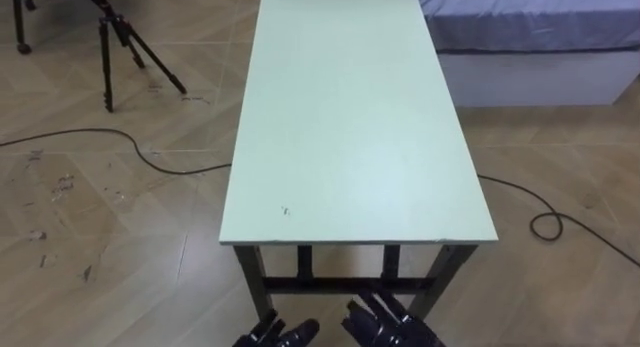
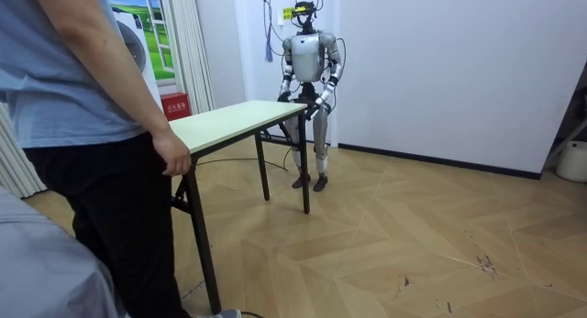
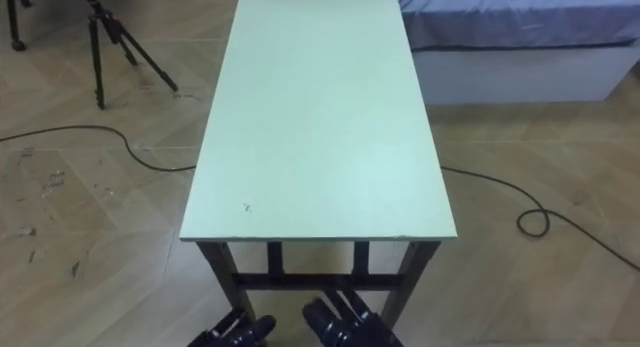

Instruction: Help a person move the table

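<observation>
A long table (image 1: 350, 117) with a pale green top and black legs stretches away from me. My left hand (image 1: 282, 334) and right hand (image 1: 388, 325) hang low in front of its near end, below the top and by the black crossbars, touching nothing, with relaxed fingers. In the room view I stand upright at the far end of the table (image 2: 229, 121), arms lowered toward its edge. At the other end a person (image 2: 83, 126) stands with one hand (image 2: 172, 159) curled over the table's corner.
A black tripod (image 1: 120, 37) stands on the wooden floor to the table's left. A bed (image 1: 530, 27) lies at the far right. Dark cables (image 1: 100, 137) (image 1: 560, 225) trail on both sides. A red box (image 2: 174, 104) sits by the curtain.
</observation>
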Robot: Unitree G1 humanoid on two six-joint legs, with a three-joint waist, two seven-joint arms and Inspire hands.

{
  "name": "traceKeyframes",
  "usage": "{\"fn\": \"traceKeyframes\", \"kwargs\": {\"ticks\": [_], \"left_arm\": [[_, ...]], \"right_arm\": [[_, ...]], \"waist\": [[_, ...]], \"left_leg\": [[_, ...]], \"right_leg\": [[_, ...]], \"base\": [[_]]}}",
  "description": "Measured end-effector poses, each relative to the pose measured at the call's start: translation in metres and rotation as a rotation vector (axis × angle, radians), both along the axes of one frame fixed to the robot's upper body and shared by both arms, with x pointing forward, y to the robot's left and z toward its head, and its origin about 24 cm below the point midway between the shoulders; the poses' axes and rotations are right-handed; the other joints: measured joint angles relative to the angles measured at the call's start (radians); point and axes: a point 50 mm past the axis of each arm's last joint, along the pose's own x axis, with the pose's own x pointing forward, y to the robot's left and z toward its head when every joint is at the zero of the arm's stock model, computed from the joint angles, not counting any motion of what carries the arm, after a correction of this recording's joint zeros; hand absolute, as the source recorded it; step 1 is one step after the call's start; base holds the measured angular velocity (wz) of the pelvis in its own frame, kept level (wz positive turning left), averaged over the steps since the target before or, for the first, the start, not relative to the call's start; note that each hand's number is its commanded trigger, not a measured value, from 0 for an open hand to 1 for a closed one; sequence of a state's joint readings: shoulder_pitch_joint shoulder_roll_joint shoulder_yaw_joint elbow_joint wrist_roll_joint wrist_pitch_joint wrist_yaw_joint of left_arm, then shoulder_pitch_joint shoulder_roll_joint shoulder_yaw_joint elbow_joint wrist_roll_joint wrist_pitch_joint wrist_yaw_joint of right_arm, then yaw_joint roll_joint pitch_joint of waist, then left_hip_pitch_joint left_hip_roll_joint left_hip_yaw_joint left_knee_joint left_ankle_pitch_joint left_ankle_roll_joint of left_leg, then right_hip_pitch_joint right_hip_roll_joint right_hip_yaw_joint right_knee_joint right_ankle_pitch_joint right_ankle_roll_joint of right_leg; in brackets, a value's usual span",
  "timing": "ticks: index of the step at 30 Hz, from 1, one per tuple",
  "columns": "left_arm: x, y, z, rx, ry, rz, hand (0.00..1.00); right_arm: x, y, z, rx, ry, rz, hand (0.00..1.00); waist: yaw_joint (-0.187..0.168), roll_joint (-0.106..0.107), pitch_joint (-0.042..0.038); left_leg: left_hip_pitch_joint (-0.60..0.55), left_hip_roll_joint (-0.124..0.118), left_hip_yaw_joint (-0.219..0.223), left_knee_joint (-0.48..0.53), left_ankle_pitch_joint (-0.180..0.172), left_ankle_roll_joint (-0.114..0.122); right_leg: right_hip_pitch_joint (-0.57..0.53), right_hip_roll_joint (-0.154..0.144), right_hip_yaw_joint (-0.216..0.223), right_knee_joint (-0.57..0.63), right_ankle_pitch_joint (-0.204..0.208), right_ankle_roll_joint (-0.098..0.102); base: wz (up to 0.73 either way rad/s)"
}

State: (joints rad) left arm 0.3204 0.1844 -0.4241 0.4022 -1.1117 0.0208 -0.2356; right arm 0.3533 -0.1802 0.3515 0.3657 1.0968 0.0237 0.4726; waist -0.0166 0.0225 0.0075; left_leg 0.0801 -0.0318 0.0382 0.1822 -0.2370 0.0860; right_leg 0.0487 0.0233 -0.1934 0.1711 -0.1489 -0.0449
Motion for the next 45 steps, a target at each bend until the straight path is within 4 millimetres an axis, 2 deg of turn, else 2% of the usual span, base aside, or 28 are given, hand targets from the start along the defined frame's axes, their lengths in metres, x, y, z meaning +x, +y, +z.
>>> {"fn": "traceKeyframes", "kwargs": {"ticks": [6, 11, 16, 19, 23, 28, 33, 38, 45], "left_arm": [[0.012, -0.006, 0.021, -0.071, -0.099, -0.053, 0.00], [0.016, -0.008, 0.026, -0.074, -0.116, -0.103, 0.00], [0.025, -0.006, 0.032, -0.125, -0.124, -0.070, 0.00], [0.030, -0.006, 0.033, -0.124, -0.134, -0.072, 0.00], [0.037, -0.005, 0.036, -0.124, -0.155, -0.069, 0.00], [0.053, 0.008, 0.043, -0.146, -0.182, 0.010, 0.00], [0.060, 0.024, 0.037, -0.120, -0.126, 0.106, 0.00], [0.066, 0.024, 0.037, -0.131, -0.083, 0.126, 0.00], [0.072, 0.026, 0.038, -0.129, -0.050, 0.161, 0.00]], "right_arm": [[0.006, -0.001, 0.005, 0.008, -0.025, 0.052, 0.00], [0.006, -0.001, 0.005, -0.017, -0.022, 0.121, 0.00], [0.015, 0.001, 0.008, -0.015, -0.041, 0.122, 0.00], [0.019, 0.001, 0.009, -0.005, -0.041, 0.106, 0.00], [0.027, 0.001, 0.013, -0.006, -0.064, 0.109, 0.00], [0.034, 0.002, 0.016, 0.017, -0.070, 0.091, 0.00], [0.047, -0.002, 0.014, -0.011, -0.048, 0.083, 0.00], [0.060, -0.010, 0.013, -0.060, -0.012, 0.025, 0.00], [0.065, -0.018, 0.013, -0.094, 0.038, -0.056, 0.00]], "waist": [[-0.014, -0.004, 0.0009], [-0.014, -0.005, 0.0003], [-0.017, -0.002, 0.0007], [-0.017, -0.001, 0.0022], [-0.014, 0.000, 0.0086], [-0.006, -0.002, 0.0110], [-0.005, 0.002, 0.0144], [-0.003, 0.001, 0.0148], [-0.004, 0.001, 0.0149]], "left_leg": [[-0.001, 0.000, 0.003, -0.001, 0.000, 0.000], [0.001, 0.000, 0.007, 0.004, 0.000, 0.000], [0.004, 0.000, 0.010, 0.005, 0.000, 0.000], [0.007, 0.000, 0.010, 0.005, 0.000, 0.000], [0.007, 0.001, 0.010, 0.002, 0.000, 0.000], [0.006, 0.001, 0.010, 0.001, 0.000, 0.000], [0.027, 0.001, 0.014, 0.001, 0.001, 0.000], [0.038, 0.002, 0.016, 0.000, 0.001, 0.000], [0.030, 0.003, 0.016, -0.004, 0.001, -0.001]], "right_leg": [[-0.001, 0.000, 0.001, 0.000, 0.000, 0.000], [0.001, 0.001, 0.013, 0.000, 0.000, 0.000], [0.003, 0.000, 0.016, 0.001, 0.000, 0.000], [0.005, 0.000, 0.015, 0.001, 0.000, 0.000], [0.004, 0.001, 0.014, 0.003, 0.000, 0.000], [0.004, 0.002, 0.017, 0.000, 0.000, 0.000], [0.021, 0.002, 0.028, -0.003, 0.000, 0.000], [0.028, 0.002, 0.029, -0.003, 0.000, 0.000], [0.020, 0.003, 0.028, 0.012, 0.000, -0.001]], "base": [[0.00], [-0.02], [-0.01], [0.00], [0.00], [0.00], [-0.02], [0.00], [0.00]]}}
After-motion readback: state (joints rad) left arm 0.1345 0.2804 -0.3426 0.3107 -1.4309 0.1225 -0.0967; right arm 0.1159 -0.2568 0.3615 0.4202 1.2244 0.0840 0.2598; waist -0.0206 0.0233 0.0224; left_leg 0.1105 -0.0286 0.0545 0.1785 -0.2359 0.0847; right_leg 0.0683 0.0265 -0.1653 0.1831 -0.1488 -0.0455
